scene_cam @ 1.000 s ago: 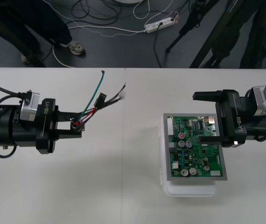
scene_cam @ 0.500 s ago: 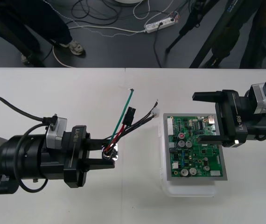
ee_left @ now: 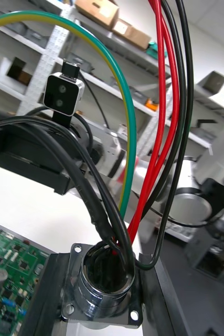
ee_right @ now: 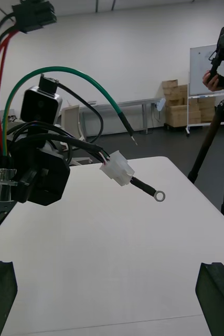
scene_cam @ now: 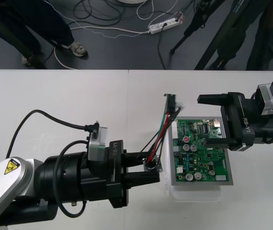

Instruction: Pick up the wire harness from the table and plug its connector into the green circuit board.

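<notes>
At left, my left gripper (scene_cam: 153, 168) reaches in over the table (scene_cam: 55, 96). Its black fingers (ee_left: 156, 310) are clamped on either side of the wire harness's flanged round metal socket (ee_left: 104, 283), just beside the left edge of the green circuit board (scene_cam: 201, 151). From the socket the red, black and green wires (scene_cam: 159, 136) climb clear of the table and lean toward the board's far-left corner. There the small black plug (scene_cam: 170, 102) hangs in the air, not yet seated in anything, while a white connector (ee_right: 117, 170) and a ring terminal (ee_right: 158, 196) dangle from a side branch. The board sits on its white base (scene_cam: 194, 195). At right, my right gripper (scene_cam: 202, 120) hovers over the board's far-right part, fingers wide apart and holding nothing. I judge the harness light and the socket rigid, though smooth enough to twist in my grip. The wires look soft yet springy, so the plug end will likely sway and wander rather than follow my left gripper faithfully. The sound place to take hold for the insertion looks to be the plug's own body, or the wires right behind it, and with a gentle squeeze, since small connector pins probably bend easily
</notes>
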`<state>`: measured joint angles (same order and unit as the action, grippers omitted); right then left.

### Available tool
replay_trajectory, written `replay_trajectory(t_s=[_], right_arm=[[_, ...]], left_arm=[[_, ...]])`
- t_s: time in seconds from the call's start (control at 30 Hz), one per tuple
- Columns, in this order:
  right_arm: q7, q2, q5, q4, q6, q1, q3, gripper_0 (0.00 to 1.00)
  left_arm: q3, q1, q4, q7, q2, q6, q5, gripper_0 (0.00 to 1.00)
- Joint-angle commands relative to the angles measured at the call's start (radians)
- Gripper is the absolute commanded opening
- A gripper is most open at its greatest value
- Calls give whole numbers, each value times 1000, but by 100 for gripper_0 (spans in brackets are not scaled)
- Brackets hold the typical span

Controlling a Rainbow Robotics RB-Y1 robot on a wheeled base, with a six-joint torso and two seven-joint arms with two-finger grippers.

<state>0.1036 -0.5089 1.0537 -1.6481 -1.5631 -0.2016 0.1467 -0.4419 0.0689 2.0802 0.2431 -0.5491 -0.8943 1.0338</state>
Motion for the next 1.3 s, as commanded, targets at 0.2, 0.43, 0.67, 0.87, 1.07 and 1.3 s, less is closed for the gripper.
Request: replay_trajectory(t_s=[0.2,0.43,0.67,0.87,1.07,1.3], right_arm=[[48,15,-29,-9,-8,-19,25,100],[50,15,-29,-9,-8,-19,27,100],[51,15,-31,-9,-8,-19,25,100],[53,15,-29,-1,-8,-19,25,100],[41,15,-38,27,-8,-19,25,100],[36,4,-47,27,-8,-19,31,100]], left_arm=[[-182,34,215,99,-130,476,120,0],[-253,14,264,130,-175,592,127,0],[-334,-40,288,150,-207,692,126,0],[-410,-104,293,163,-221,759,124,0],[-459,-146,294,173,-230,787,120,0],[-503,-195,293,199,-250,790,112,0]])
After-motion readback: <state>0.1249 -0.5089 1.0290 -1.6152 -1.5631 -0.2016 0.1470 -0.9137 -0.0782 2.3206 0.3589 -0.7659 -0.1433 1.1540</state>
